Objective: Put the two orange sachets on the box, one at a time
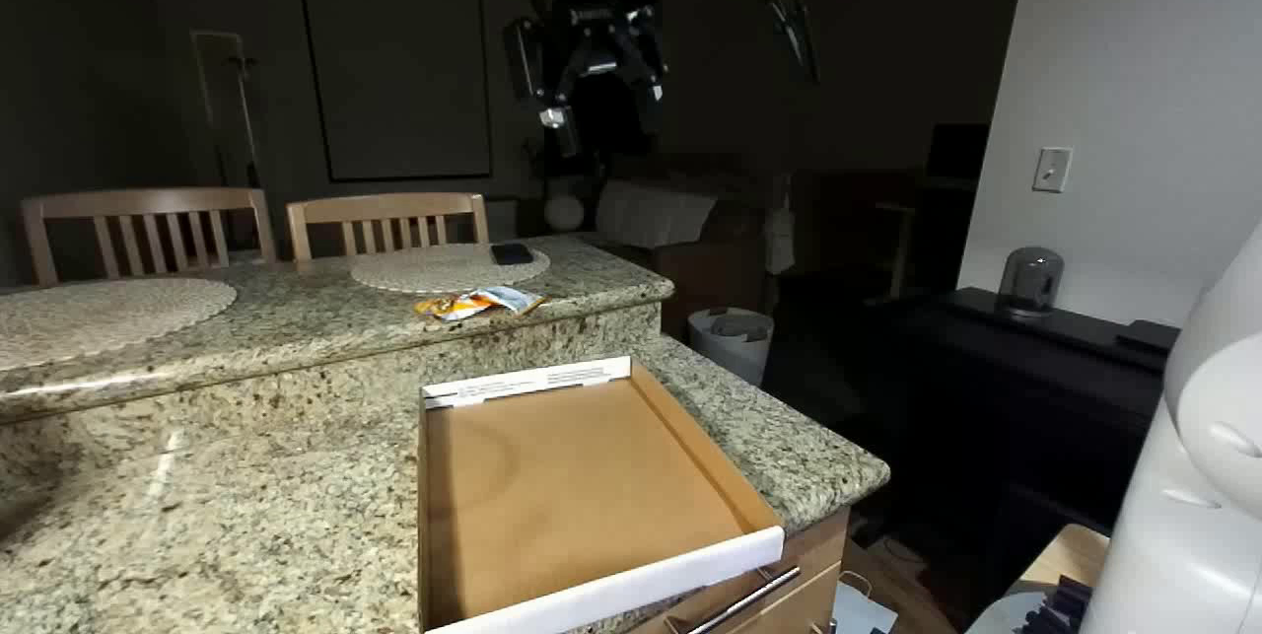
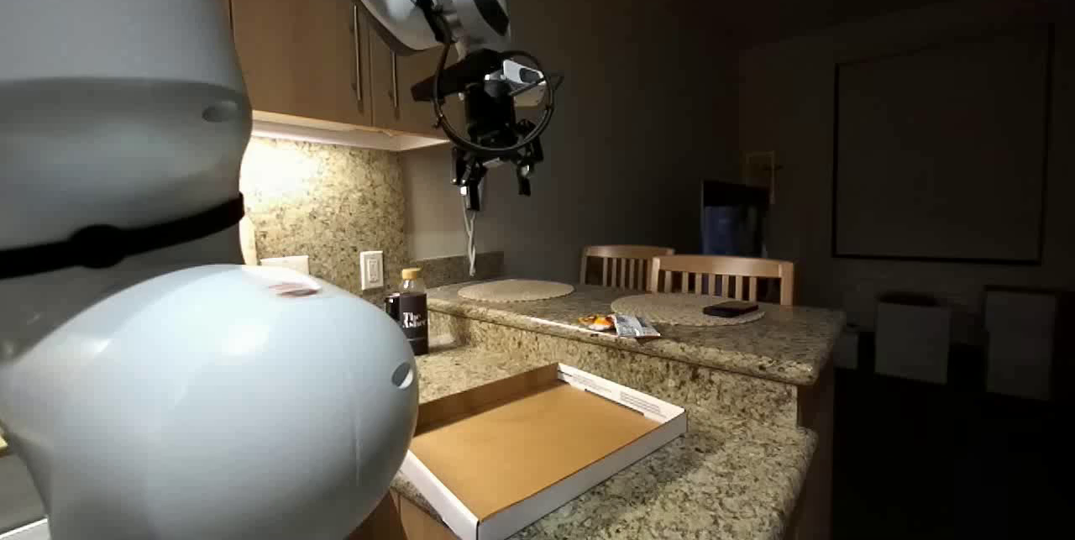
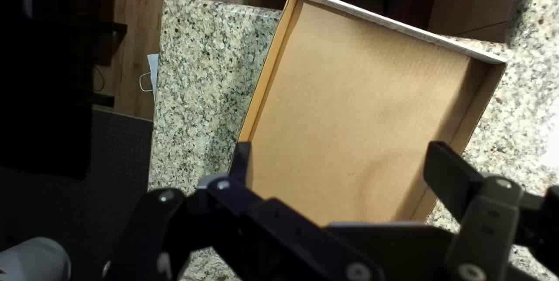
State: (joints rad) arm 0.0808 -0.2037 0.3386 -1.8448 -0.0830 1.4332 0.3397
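While both packets (image 1: 480,303) lie on the upper counter (image 1: 296,309), the box (image 1: 582,486) waits on the lower counter (image 1: 266,506)

Because it grips nothing, the hand (image 3: 337,152) is spread wide; it hangs well apart from either counter, roughly over the box, judging by the wrist view. Both packets lie close together near the edge facing the box, just beside a round mat (image 1: 424,267) that bears a phone (image 1: 512,254); overlap cannot be judged. That spot presumably keeps the carry short. The box rests open side up, its broad bare floor an ample landing, though one corner appears to project past the lower counter's edge. Work seems to stand at its outset: the next move probably calls for a swing toward the packets and a pinch on only one, since neighbours so close might come up together.
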